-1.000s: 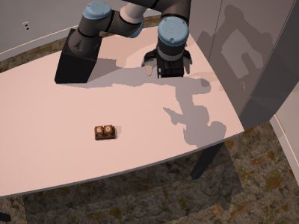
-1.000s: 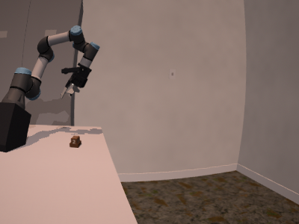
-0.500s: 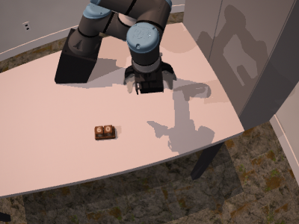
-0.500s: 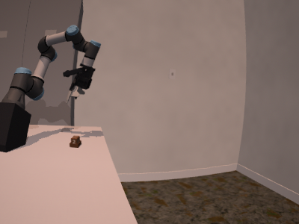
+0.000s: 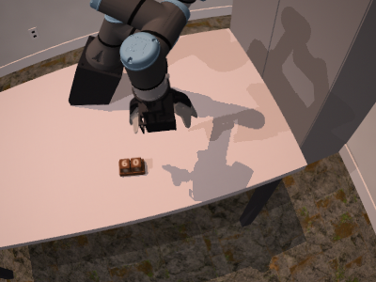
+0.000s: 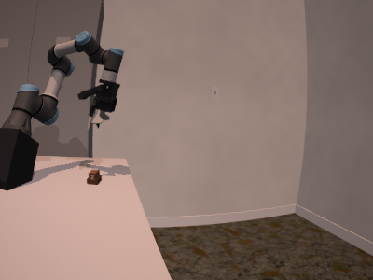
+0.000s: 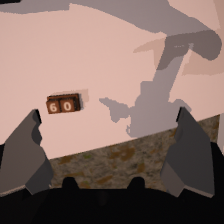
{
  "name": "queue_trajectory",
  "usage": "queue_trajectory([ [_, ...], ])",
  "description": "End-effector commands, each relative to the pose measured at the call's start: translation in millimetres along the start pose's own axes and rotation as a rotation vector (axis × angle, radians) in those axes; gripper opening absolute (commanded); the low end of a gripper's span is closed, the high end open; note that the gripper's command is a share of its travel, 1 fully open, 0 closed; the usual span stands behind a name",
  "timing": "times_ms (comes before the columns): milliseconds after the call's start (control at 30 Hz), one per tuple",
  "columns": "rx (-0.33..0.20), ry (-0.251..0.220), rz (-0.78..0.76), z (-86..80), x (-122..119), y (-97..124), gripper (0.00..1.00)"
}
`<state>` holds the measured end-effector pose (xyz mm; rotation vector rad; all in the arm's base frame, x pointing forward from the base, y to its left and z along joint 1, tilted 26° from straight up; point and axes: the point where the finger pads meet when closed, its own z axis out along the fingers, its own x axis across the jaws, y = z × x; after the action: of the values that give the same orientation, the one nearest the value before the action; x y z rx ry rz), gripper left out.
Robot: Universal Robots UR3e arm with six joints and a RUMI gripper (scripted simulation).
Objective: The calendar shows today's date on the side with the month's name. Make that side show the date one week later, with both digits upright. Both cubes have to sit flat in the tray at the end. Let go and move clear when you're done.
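A small brown calendar tray [image 5: 132, 166] sits on the pale table with two brown cubes side by side in it. The tops of the cubes show white digits that read 6 and 0 in the top view. The tray also shows in the wrist view [image 7: 63, 104] at the left, and in the exterior view [image 6: 94, 177] near the table's far edge, where one side face shows a 2. My gripper [image 5: 162, 117] is open and empty, high above the table and behind the tray. It also shows in the exterior view [image 6: 97, 118]. Its two fingers frame the wrist view [image 7: 110, 150].
The arm's black base block [image 5: 94, 75] stands at the back left of the table. A grey wall panel [image 5: 310, 61] rises along the table's right side. The table's curved front edge [image 5: 155, 216] runs close in front of the tray.
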<state>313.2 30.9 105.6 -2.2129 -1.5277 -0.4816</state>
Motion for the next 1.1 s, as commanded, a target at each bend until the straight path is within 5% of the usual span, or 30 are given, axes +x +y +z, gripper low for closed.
queue_trajectory([
  [0, -0.084, -0.017, -0.038, 1.6, -36.0, 22.2, 1.0],
  [567, -0.195, -0.07, -0.045, -1.6, -111.5, 39.3, 1.0],
  [1067, -0.208, -0.077, -0.045, -1.8, -120.5, 40.4, 1.0],
])
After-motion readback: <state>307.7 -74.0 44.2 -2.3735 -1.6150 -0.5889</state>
